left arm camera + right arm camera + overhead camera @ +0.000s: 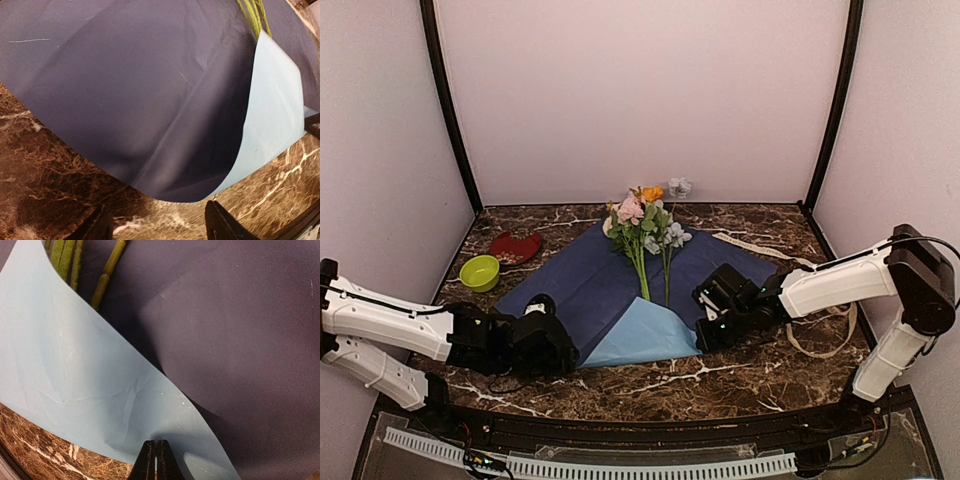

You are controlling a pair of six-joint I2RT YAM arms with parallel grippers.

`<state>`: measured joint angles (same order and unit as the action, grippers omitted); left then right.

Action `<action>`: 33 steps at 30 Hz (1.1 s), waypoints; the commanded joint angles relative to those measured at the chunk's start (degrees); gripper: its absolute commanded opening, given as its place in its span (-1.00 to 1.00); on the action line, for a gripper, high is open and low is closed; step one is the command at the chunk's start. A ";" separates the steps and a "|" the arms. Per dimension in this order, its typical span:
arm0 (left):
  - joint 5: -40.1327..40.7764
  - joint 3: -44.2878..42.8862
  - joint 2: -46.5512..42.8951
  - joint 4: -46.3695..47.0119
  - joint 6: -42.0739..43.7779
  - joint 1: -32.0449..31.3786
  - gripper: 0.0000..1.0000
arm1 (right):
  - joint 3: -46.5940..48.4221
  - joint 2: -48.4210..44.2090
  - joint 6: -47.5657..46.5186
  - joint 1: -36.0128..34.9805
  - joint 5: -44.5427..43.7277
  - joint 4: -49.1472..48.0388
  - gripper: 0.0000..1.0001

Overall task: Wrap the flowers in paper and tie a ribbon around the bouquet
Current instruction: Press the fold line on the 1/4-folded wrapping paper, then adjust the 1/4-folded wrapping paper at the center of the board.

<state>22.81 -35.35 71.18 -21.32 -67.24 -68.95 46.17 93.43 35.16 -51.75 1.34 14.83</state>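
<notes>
Nearest the overhead camera, the left gripper (558,348) lies low on the marble table (740,378) at the near-left edge of the paper (575,275). The right gripper (712,325) sits at the near-right edge, beside a turned-over light-blue corner. The paper lies navy face up with the flowers (645,222) on its middle, heads away from us; we judge this lets the sides fold over the stems. The ribbon (760,248) lies apart at the right. A green bowl (480,272) and red dish (515,247) sit far left. We cannot read the jaws here.

Left wrist view: the left gripper (157,212) stands open with only bare marble between its fingers. The paper's curled edge is just ahead, apparently untouched. We judge it is placed to take that edge.

Right wrist view: the right gripper (156,450) is closed, apparently pinching the light-blue flap and holding it low, folded over the stem ends. Only this view shows the pinch.
</notes>
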 commanded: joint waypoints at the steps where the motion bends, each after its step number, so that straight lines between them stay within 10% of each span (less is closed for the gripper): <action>1: 6.99 1.36 0.46 7.16 -10.01 -1.74 0.33 | -1.23 2.93 -0.59 -0.20 -4.24 1.68 -0.91; 9: 12.73 -1.92 9.17 3.65 -19.69 -4.48 0.32 | -0.82 2.09 -0.89 -0.98 -4.62 0.07 -0.89; 20: 15.71 -7.40 9.90 10.32 7.85 -6.64 0.03 | -3.89 -0.06 -0.36 -0.99 -3.95 -0.53 -0.88; 26: -0.54 -10.51 13.80 23.49 32.85 -6.64 -0.09 | -4.73 0.23 -0.88 -1.08 -3.13 -1.08 -0.87; 33: -1.09 -15.55 22.82 14.38 35.58 -5.92 -0.21 | -4.80 -0.05 -1.78 -1.08 -2.04 0.17 -0.86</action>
<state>24.01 -50.00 91.61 -3.46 -38.11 -75.40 43.59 92.27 34.24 -52.51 -0.08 10.52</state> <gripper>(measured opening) 0.397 0.068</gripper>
